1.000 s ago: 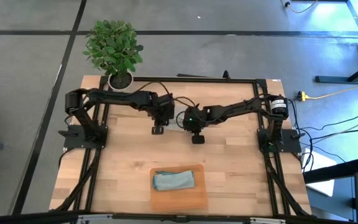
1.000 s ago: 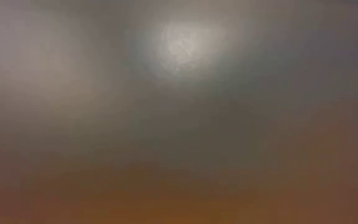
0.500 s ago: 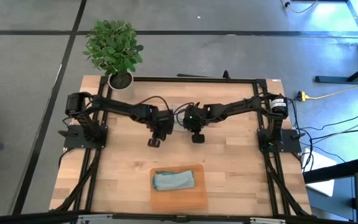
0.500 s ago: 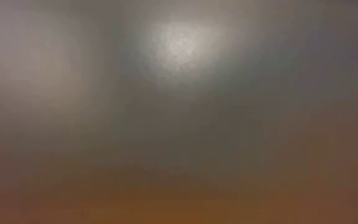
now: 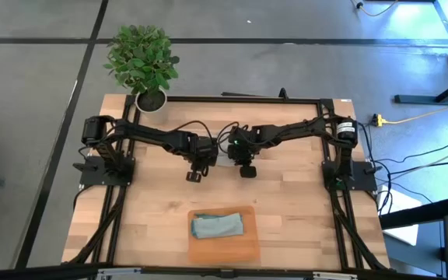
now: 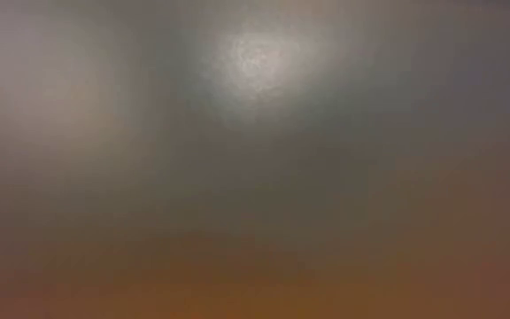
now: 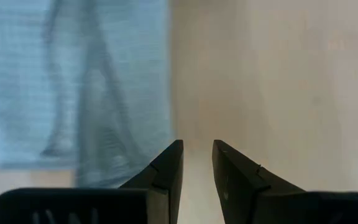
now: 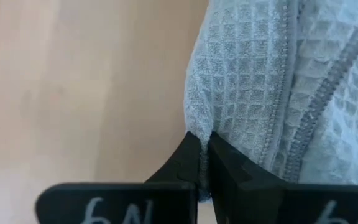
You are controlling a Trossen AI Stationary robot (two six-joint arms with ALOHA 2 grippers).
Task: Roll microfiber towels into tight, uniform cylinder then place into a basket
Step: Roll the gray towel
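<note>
Grippers meet over the middle of the wooden table (image 5: 302,210) in the overhead view: the left gripper (image 5: 194,176) and the right gripper (image 5: 247,171) hang close together, side by side, while nearer the table's front edge, well apart from both, a rolled pale blue-teal microfiber towel (image 5: 217,225) lies inside the shallow orange-tan rectangular basket (image 5: 243,249); a leafy green plant in a white pot (image 5: 141,61) stands beyond the left arm at the far corner. At table height the camera is blocked by a blur and shows nothing usable. Through the left wrist camera, the left gripper (image 7: 197,163) has its fingers slightly parted with nothing between them, bare wood ahead and a pale blue striped cloth (image 7: 73,87) lying flat just off to one side of the fingertips. Through the right wrist camera, the right gripper (image 8: 204,152) is pressed together, pinching the edge of a light grey waffle-weave microfiber towel (image 8: 260,81) that spreads out ahead of it. Rolling this one well probably calls for a firm hold on that edge and an even turn, the left gripper steadying the cloth so the cylinder stays tight.
</note>
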